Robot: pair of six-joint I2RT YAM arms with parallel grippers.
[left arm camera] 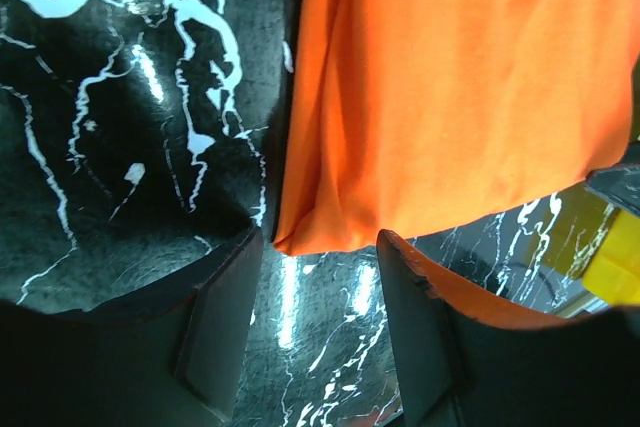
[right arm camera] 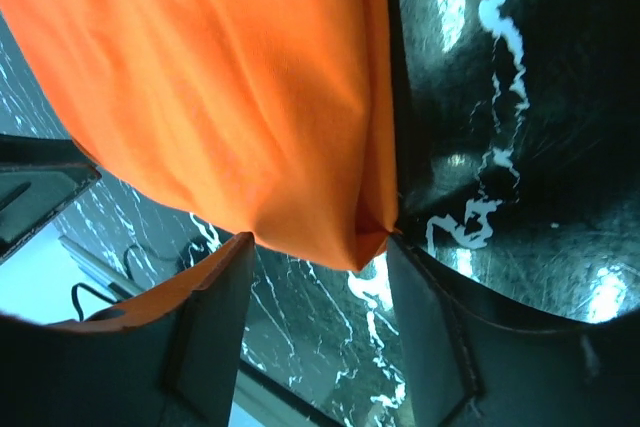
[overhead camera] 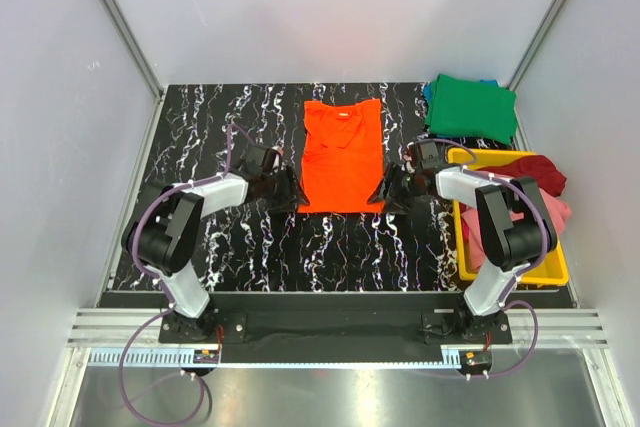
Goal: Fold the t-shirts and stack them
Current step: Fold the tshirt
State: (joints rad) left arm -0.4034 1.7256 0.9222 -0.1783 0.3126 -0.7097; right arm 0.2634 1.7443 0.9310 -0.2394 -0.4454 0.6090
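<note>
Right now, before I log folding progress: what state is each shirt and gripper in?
Bright orange cotton t-shirt: lying flat, sides folded in.
Green cotton t-shirt: folded, far right corner.
Dark red t-shirt: bunched at the yellow plastic tray's far end.
Pink t-shirt: crumpled in that tray.
Left gripper: open, at the orange shirt's near left corner.
Right gripper: open, at its near right corner.

A black table with white marble veins fills the middle. A yellow plastic tray stands on its right side, close to the near edge. White walls close the left, back and right, with grey metal posts in the back corners. A metal rail runs along the near edge.
</note>
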